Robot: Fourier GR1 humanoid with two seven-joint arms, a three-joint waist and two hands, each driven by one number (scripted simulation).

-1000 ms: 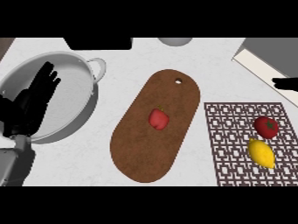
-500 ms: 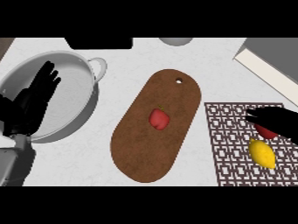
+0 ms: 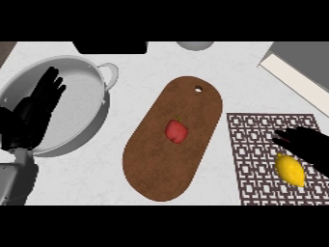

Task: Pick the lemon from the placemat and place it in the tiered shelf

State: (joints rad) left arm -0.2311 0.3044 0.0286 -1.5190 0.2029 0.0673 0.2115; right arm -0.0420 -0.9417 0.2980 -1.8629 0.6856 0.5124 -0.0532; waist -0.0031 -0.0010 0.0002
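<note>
1. Your lemon (image 3: 291,170) lies on the patterned placemat (image 3: 256,159) at the right of the desk (image 3: 238,67), toward the mat's near right corner.
2. Your right hand (image 3: 315,147) comes in from the right edge and hangs over the mat, its fingers pointing left just above and beyond the lemon. The fingers look fairly straight and hold nothing. Whether the hand touches the lemon you cannot tell from this view.
3. Your left hand (image 3: 28,113) rests open, fingers up, at the left, in front of the large metal bowl (image 3: 81,96). It has nothing in it.
4. Judge the step as the approach to the pick: the lemon is not yet grasped or lifted.
5. The next move calls for bringing the right hand back and down so the lemon sits between thumb and fingers, then closing round it.
6. Leave alone the small red fruit (image 3: 177,130) on the brown cutting board (image 3: 167,159) in the middle.
7. The grey and white structure (image 3: 306,62) at the upper right may be the tiered shelf; only a corner shows, so you cannot confirm it.
</note>
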